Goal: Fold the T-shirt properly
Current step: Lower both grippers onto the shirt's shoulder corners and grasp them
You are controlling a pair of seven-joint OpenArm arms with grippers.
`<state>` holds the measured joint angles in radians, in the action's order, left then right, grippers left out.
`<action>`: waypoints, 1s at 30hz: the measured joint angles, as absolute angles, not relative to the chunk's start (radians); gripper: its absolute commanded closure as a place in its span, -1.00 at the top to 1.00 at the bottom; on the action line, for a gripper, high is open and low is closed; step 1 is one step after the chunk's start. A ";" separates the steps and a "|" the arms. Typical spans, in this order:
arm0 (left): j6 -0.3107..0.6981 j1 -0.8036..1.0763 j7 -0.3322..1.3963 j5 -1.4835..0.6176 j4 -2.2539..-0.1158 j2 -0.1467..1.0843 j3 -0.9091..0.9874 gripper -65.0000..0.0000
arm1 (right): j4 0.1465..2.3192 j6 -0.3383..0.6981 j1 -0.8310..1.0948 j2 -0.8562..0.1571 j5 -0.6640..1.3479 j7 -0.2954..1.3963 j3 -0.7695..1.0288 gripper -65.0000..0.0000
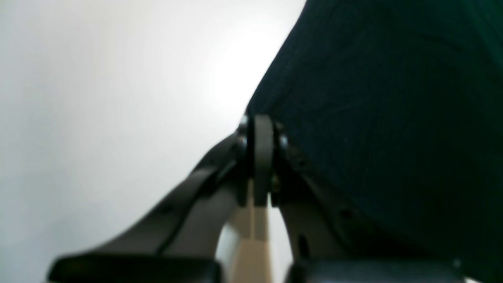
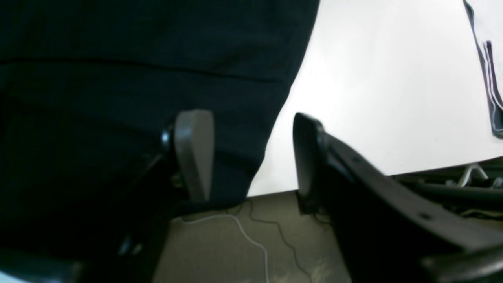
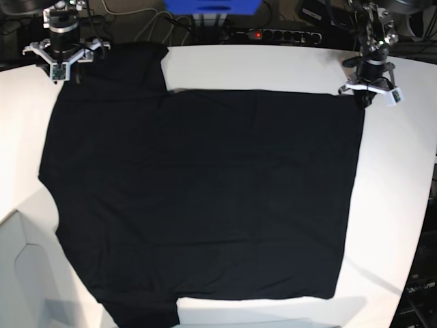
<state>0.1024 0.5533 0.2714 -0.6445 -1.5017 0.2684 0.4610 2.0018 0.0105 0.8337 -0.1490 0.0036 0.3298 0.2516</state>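
The big white table (image 3: pixel 403 205) fills most of the view, with black cables and a power strip (image 3: pixel 283 34) along its far edge. The T-shirt (image 3: pixel 205 205) lies flat and spread wide on it, plain black side up, one sleeve reaching to the far corner. The left gripper (image 1: pixel 261 129) is pinched shut right at the shirt's corner hem, and seems to hold a bit of cloth, though the blur makes that hard to be sure of. The right gripper (image 2: pixel 251 153) stands wide open over the sleeve edge, holding nothing. If only one side lifts, the shirt could drag and bunch up. A thin pinch might slip off, and the fold would come out crooked.
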 measured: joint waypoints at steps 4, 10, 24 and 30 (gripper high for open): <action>0.109 0.554 0.273 -0.645 -1.502 0.269 0.461 -1.00 | 1.955 0.010 0.782 -0.149 0.006 0.322 0.268 0.10; 0.109 0.554 0.273 -0.645 -1.502 0.269 0.461 -1.00 | 1.843 0.147 0.720 -0.127 0.007 0.327 0.340 0.09; 0.109 0.553 0.276 -0.645 -1.502 0.271 0.461 -1.00 | 1.804 0.215 0.706 -0.094 0.004 0.318 0.394 0.09; 0.109 0.553 0.277 -0.645 -1.502 0.271 0.461 -1.00 | 1.775 0.216 0.707 -0.094 0.006 0.306 0.395 0.09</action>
<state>0.1089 0.5533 0.2768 -0.6449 -1.5017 0.2710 0.4610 1.7752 0.2161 0.7067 -0.0940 0.0063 0.3061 0.3946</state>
